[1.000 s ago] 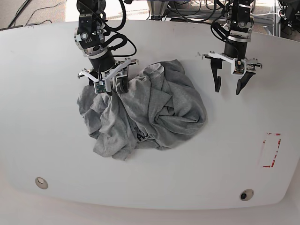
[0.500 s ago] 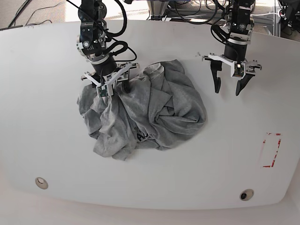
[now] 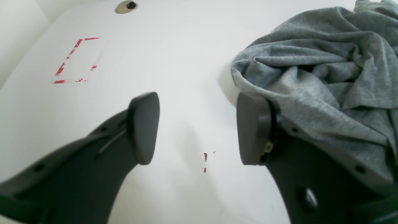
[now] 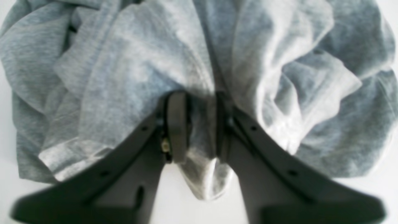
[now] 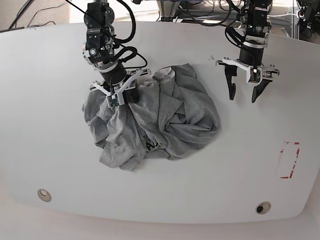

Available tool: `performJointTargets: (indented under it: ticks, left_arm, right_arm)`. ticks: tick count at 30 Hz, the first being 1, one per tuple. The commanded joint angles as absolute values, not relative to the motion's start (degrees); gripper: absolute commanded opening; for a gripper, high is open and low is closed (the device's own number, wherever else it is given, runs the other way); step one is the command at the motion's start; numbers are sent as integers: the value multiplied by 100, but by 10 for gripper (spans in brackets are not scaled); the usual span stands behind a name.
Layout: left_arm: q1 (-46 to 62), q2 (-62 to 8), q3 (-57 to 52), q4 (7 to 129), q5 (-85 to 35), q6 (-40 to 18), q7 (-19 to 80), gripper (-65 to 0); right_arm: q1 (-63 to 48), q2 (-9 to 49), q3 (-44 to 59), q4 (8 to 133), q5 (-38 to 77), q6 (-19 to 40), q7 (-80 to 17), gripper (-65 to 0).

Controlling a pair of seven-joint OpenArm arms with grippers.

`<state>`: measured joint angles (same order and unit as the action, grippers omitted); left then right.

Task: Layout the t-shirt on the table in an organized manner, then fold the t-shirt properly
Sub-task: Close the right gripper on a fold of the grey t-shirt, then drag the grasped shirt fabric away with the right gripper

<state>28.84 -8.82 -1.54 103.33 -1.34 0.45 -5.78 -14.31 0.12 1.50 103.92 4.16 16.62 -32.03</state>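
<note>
The right gripper pinches a fold of the crumpled shirt at the heap's upper left. The left gripper, upper right, hangs with fingers spread over the bare table, apart from the shirt.

The t-shirt is bunched in a crumpled heap on the table, left of centre. The right gripper is closing on fabric at the heap's upper left. The left gripper is held open over bare tabletop, right of the heap. A red dashed rectangle is marked at right.
</note>
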Motion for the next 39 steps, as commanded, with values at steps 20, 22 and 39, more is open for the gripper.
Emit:
performJointTargets:
  ticks: [20, 22, 39]
  left_arm:
    - [2747, -901, -163, 10404, -127, 75, -734, -281]
    - [2765, -901, -163, 10404, -127, 75, -734, -281]
    - [2721, -1059, -92, 10255, -127, 75, -734, -281]
  right_arm:
    - [-1385, 180, 330, 11679, 426, 1833, -3257, -650]
    - [-1314, 277, 435, 11679, 444, 1833, -3240, -650]
    - [198, 1305, 936, 11653, 426, 1833, -3275, -650]
